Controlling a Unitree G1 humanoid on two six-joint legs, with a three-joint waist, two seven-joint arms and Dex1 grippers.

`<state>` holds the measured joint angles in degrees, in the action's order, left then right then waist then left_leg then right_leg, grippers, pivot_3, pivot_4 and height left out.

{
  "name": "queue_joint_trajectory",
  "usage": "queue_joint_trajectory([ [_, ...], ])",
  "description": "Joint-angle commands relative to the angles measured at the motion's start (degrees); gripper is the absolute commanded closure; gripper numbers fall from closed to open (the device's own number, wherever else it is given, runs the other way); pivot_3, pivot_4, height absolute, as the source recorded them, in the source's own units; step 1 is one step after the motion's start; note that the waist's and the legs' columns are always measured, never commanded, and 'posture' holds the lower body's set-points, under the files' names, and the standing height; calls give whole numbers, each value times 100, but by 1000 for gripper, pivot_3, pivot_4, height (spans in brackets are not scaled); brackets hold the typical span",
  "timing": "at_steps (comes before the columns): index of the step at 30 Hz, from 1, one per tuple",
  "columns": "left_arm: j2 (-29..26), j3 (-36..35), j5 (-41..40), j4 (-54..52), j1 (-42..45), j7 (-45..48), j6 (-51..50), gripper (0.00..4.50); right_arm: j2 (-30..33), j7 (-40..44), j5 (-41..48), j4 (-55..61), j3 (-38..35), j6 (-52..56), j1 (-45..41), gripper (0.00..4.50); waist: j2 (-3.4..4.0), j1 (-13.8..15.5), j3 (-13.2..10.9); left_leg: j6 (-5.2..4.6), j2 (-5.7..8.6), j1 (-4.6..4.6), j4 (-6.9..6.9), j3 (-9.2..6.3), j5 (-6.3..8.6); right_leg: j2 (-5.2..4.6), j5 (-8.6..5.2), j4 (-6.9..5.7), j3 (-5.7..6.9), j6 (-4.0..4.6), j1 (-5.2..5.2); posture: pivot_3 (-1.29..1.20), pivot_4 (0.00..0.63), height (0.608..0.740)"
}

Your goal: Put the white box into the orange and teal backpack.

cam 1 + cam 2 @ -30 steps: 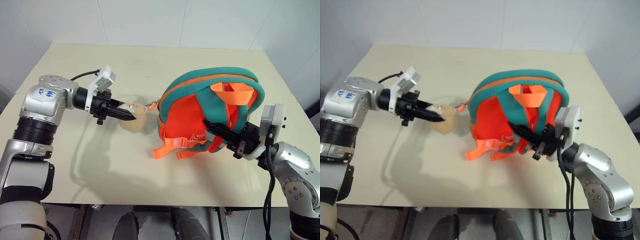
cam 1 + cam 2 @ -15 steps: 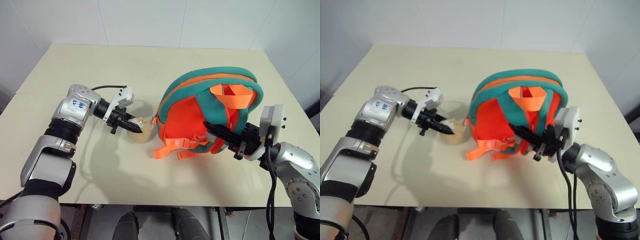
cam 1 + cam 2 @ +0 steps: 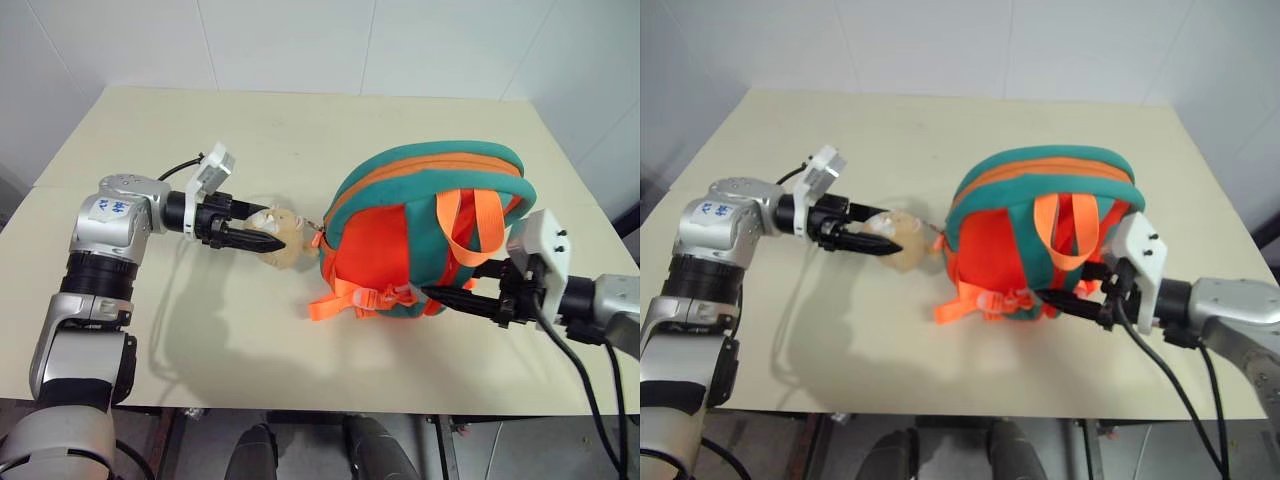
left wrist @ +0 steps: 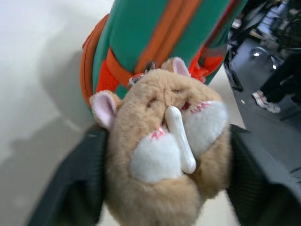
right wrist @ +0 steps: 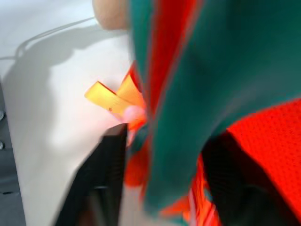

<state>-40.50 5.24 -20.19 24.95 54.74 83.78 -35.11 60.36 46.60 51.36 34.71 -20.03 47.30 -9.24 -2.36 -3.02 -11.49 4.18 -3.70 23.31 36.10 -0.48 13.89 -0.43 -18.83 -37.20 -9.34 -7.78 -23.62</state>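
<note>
Orange-and-teal backpack, tan plush toy

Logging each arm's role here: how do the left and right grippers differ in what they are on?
The left gripper straddles the tan plush hamster toy, its fingers either side of it; the right gripper is at the orange and teal backpack's lower edge, around teal fabric. Left points toward the backpack's side, right toward its strap side. Both stand open.

Blue handwritten scribble on white sticker on left arm behind the tool; illegible. Nothing else readable.

Silver arms, black cables, white wrist cameras, black end effectors
</note>
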Motion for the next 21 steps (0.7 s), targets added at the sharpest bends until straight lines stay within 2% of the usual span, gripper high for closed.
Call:
queue_joint_trajectory([
  [1,-284,-361,-67,-347,-148,-201,83,9,417,554,-90,-38,-603,-31,268,860,0,-1,0,0,0,-1,0,0,0,0,0,0,0,0,1,0,150,740],
  [3,-441,-496,-8,-356,-329,-292,296,0,651,920,-303,-218,-979,-70,582,116,0,1,0,0,0,-2,1,1,0,0,0,0,0,0,2,0,150,740],
  [4,-529,-554,10,-350,-410,-313,378,0,746,1065,-439,-312,-1165,-92,742,25,0,3,0,0,0,-2,1,0,0,0,0,1,0,0,3,0,150,740],
  [10,-641,-1160,-202,-143,-769,-256,1345,0,804,1701,-1152,-1054,-2053,-476,1357,25,-1,6,0,0,1,-3,8,2,0,-1,1,-1,1,-2,5,0,150,740],
  [12,-653,-1347,-345,25,-839,-45,1542,0,728,1811,-1158,-1216,-2292,-514,1371,25,-1,3,0,0,1,-5,9,5,0,-1,2,-2,0,-2,6,0,150,740],
  [15,-678,-1624,-443,279,-929,175,2133,0,390,1426,-595,-1432,-2785,-254,861,25,-2,-27,0,0,0,-9,9,6,0,0,2,-7,0,-1,6,0,150,740],
  [21,-1110,-1968,-502,467,-1134,362,2478,0,216,1833,-695,-1400,-3268,-349,1359,25,-2,-18,0,1,0,-12,2,9,0,0,0,-10,-3,0,4,0,150,740],
])
